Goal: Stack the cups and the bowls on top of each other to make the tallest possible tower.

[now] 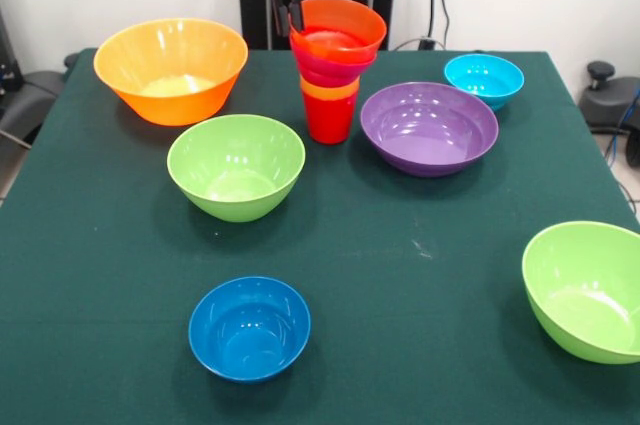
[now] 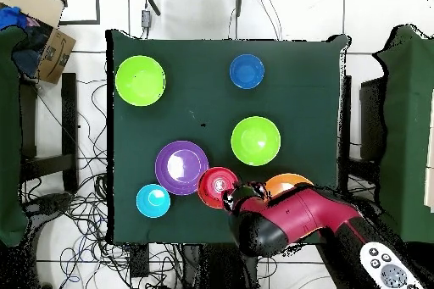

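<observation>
The tower stands at the table's far middle: a red cup as base, an orange cup rim above it, a pink bowl, and an orange bowl on top. In the overhead view the tower shows as a red-orange disc. My gripper hangs right at the left rim of the top orange bowl; its grip is unclear. In the overhead view the gripper sits at the tower's edge. Loose bowls: large yellow-orange, lime green, lime green, purple, light blue, dark blue.
The table has a dark green cloth. In the overhead view my arm covers part of the yellow-orange bowl. The purple bowl lies right beside the tower. A cardboard box stands off the table.
</observation>
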`<state>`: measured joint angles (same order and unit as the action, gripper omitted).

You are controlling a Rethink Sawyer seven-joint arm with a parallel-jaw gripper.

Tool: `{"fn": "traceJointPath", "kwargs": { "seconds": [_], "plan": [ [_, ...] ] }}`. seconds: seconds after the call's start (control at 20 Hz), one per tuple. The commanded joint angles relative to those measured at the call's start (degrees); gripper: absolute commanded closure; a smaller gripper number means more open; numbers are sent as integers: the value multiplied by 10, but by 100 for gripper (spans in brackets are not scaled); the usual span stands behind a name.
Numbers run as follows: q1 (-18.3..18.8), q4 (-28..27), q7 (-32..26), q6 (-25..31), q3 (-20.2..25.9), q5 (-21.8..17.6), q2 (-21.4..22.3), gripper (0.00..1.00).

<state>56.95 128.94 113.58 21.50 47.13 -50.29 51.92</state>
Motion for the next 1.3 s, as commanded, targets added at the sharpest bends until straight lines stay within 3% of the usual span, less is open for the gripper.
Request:
{"fn": "traceJointPath", "kwargs": {
  "seconds": [0.05, 0.35, 0.75, 1.3],
  "plan": [
    [-17, -26, -54, 8, 25, -7, -6, 100],
    [-21, -34, -59, 22, 40, 16, -1, 100],
    [-29, -34, -46, 8, 30, 5, -20, 100],
    [-3, -30, -62, 9, 56, 25, -44, 100]
  ]
}}
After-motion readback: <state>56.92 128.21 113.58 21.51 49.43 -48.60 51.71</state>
